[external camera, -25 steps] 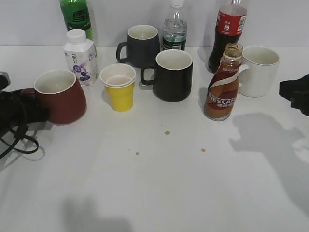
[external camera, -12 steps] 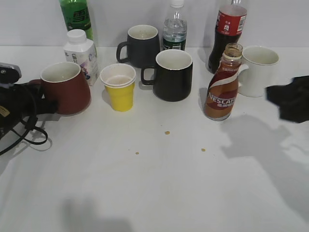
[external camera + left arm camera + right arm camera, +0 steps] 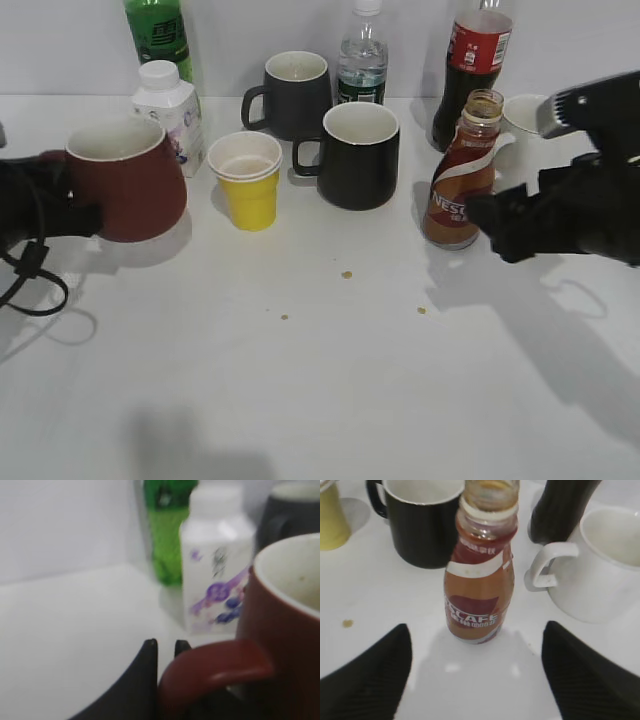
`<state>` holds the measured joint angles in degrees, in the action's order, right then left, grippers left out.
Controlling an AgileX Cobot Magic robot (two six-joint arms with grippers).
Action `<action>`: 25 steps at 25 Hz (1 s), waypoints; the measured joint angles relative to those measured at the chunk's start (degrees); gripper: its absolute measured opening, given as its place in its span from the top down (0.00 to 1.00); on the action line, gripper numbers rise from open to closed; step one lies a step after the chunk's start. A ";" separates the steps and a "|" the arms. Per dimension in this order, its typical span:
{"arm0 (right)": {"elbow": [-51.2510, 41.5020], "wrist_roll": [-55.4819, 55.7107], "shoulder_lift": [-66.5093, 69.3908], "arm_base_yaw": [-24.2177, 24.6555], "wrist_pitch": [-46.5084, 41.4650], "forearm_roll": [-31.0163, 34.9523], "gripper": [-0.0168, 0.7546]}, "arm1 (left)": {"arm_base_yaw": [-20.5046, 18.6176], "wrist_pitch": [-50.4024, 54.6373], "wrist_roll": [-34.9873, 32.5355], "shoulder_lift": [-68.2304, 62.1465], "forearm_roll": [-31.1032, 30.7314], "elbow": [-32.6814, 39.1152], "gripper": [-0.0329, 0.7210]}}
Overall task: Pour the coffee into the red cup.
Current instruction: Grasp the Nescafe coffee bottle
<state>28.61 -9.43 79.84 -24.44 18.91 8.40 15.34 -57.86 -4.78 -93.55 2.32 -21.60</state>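
Observation:
The coffee [image 3: 460,180] is a curvy brown bottle with a NESCAFE label, standing open-necked at the right; it also fills the middle of the right wrist view [image 3: 480,575]. My right gripper [image 3: 490,220] is open and just to the right of the bottle, its two fingers [image 3: 477,645] spread wide in front of it, not touching. The red cup [image 3: 125,180] is at the left, lifted off the table. My left gripper [image 3: 165,647] is shut on the handle of the red cup [image 3: 280,630], and the cup is upright.
A yellow paper cup [image 3: 245,180], a black mug [image 3: 355,155] and a dark grey mug [image 3: 290,95] stand mid-table. A white mug [image 3: 530,125] and a cola bottle [image 3: 470,70] are behind the coffee. A white carton [image 3: 165,115], a green bottle [image 3: 158,35] and a water bottle [image 3: 362,60] stand at the back.
My right gripper has moved left from the right edge up to the coffee bottle. My left gripper has raised the red cup and kept it upright.

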 joint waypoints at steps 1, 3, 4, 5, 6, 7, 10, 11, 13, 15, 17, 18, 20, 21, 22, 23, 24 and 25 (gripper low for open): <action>0.00 0.56 1.53 0.00 2.13 -0.19 0.13 | 0.66 0.78 0.00 1.58 0.00 0.60 0.86; 0.00 1.70 4.63 0.00 6.92 -0.48 0.13 | 1.75 3.48 0.00 4.30 0.00 1.30 0.86; 0.00 2.75 5.91 0.00 8.56 -0.99 0.13 | 2.30 5.29 0.00 5.64 0.00 1.52 0.86; 0.00 4.25 7.47 0.00 10.48 -2.17 0.13 | 2.77 7.02 0.00 6.87 -0.05 1.66 0.86; 0.00 5.63 9.01 0.00 12.28 -3.73 0.13 | 3.04 8.34 0.00 7.79 -0.05 1.72 0.86; 0.00 7.30 10.31 0.00 13.96 -5.12 0.13 | 3.43 9.51 -0.06 8.82 -0.05 1.72 0.86; -0.06 9.43 14.53 0.00 19.20 -8.40 0.13 | 3.91 10.39 -0.06 11.40 -0.09 1.76 0.86; -0.06 9.96 15.91 0.00 20.86 -9.17 0.13 | 3.91 10.71 -0.06 12.20 -0.09 1.76 0.86; -0.06 9.96 18.66 0.00 24.96 -8.40 0.13 | 3.91 12.32 -0.06 13.53 -0.16 1.76 0.86; -0.06 9.96 21.09 0.00 28.36 -7.75 0.14 | 3.91 14.22 -0.06 14.37 -0.59 1.76 0.86; 0.15 9.96 23.75 0.00 30.99 -7.75 0.14 | 3.91 15.37 -0.06 14.58 -1.83 1.76 0.86; 0.55 9.96 24.87 0.00 31.46 -7.69 0.14 | 3.91 15.78 -0.06 14.65 -2.87 1.76 0.86; 1.49 9.96 27.36 0.00 33.25 -7.42 0.16 | 3.91 15.95 0.76 14.71 -5.12 1.76 0.86; 1.98 9.96 28.57 0.00 34.61 -7.24 0.17 | 3.97 15.99 1.72 14.76 -6.39 1.76 0.86; 2.33 9.96 29.47 0.00 35.73 -6.81 0.18 | 4.10 15.99 2.74 14.76 -7.33 1.76 0.86; 2.76 9.96 30.39 0.00 36.71 -6.07 0.19 | 4.35 15.99 3.60 14.76 -8.03 1.76 0.86; 3.26 9.96 31.05 0.00 37.47 -5.22 0.20 | 4.73 15.99 4.16 14.76 -8.46 1.76 0.86; 3.68 9.96 31.76 0.00 37.88 -4.19 0.21 | 5.29 15.99 4.78 14.76 -8.75 1.76 0.86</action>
<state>32.29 0.53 111.59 -24.44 56.79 4.21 20.63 -41.87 0.00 -78.79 -6.43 -19.85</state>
